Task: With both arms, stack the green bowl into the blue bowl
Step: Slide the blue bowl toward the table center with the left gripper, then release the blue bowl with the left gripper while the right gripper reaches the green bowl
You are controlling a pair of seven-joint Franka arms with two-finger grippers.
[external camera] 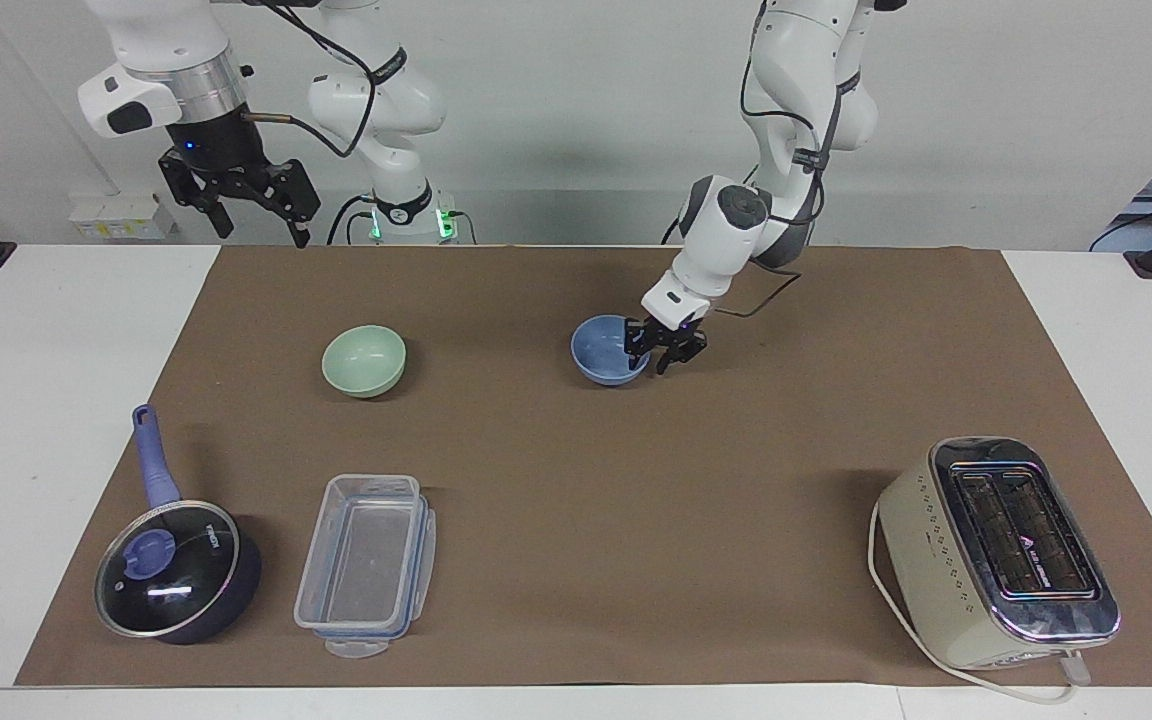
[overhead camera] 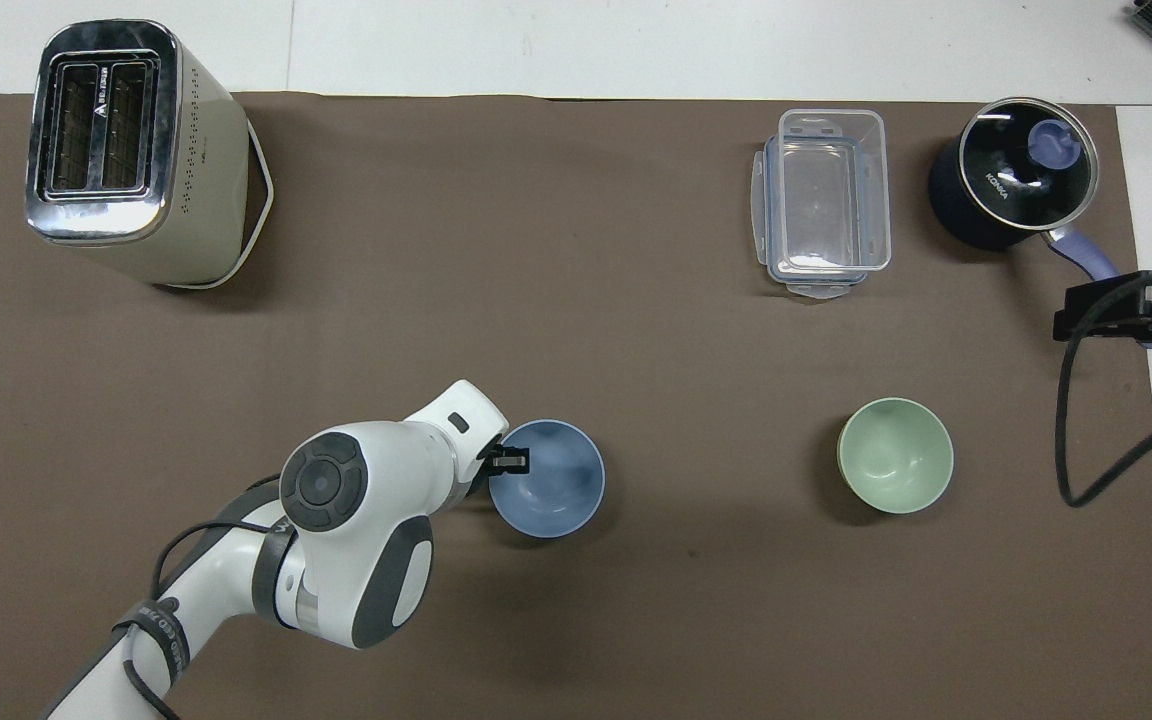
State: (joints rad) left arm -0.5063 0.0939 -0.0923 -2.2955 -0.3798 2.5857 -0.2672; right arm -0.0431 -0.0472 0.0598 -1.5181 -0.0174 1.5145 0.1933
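Blue bowl [external camera: 610, 350] seated upright on brown mat [external camera: 576, 560], near the table's middle, toward the robots. Left gripper [external camera: 667, 352] at the bowl's rim on the side toward the left arm's end; fingers parted, straddling the rim, no clamp evident. Judged: release of the blue bowl in hand, placement step all but done.

Green bowl [external camera: 364, 359] upright on the mat, well apart from the blue bowl, toward the right arm's end, untouched. Right gripper [external camera: 241, 195] raised over the right arm's end of the mat, jaws wide, empty, waiting.

Stack not yet made. Next move judged to call for: left gripper lifted clear of the rim without tipping the bowl, then right gripper down onto the green bowl's rim, lift, carry over the blue bowl, centred lowering.

Toaster [external camera: 998, 550], clear lidded box [external camera: 366, 565] and saucepan [external camera: 176, 570] farther from the robots, out of the likely path.
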